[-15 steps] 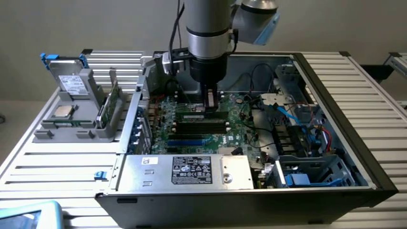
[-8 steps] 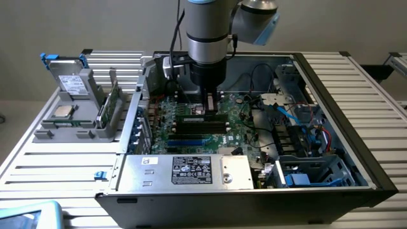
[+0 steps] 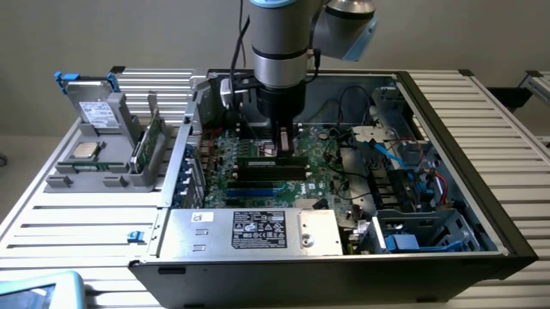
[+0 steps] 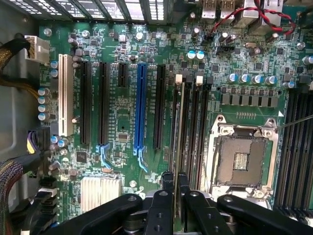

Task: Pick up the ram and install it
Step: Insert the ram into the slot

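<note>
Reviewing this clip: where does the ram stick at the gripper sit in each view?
Exterior view: the ram lies dark and lengthwise over the motherboard, at the tips of the gripper.
Wrist view: the ram runs edge-on out from between the fingers, along the memory slots.
Shared landmark: the blue slot, parallel to it.

looks like a robotics lab or test cell to me, set up for pc assembly work. i see an industrial robot arm [image 3: 279, 58] reaching down into an open computer case [image 3: 326, 283] with its motherboard [image 4: 122, 112] bare, all on a ribbed metal table [image 3: 481, 129]. a grey parts rack [image 3: 94, 177] beside the case holds a hard drive [image 3: 99, 112]. plain blank wall [image 3: 129, 32] behind.
</note>
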Robot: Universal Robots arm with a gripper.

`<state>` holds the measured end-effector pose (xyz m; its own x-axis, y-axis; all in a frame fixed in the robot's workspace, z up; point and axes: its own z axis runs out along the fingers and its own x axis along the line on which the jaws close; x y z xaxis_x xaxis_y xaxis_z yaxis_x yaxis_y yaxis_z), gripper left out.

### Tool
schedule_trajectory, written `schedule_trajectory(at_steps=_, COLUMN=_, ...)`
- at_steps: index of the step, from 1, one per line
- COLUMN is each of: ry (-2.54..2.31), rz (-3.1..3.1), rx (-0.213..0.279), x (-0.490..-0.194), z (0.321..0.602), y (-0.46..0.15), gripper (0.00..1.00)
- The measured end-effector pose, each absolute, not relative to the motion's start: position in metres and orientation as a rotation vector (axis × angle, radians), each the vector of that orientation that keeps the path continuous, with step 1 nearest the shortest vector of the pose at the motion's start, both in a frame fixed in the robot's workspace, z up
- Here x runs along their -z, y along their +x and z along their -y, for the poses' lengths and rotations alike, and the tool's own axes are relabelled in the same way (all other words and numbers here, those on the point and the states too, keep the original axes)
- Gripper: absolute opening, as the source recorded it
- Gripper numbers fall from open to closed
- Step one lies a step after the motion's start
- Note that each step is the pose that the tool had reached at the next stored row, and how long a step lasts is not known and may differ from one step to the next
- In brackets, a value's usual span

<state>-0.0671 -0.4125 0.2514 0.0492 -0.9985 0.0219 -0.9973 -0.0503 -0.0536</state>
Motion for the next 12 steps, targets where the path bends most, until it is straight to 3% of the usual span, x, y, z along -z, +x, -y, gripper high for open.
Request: schedule_trajectory(at_steps=12, ry=-2.26, rz=-2.15, rx=0.093, x=-0.2421, z=0.4125, y=-0.0674, gripper=0.15)
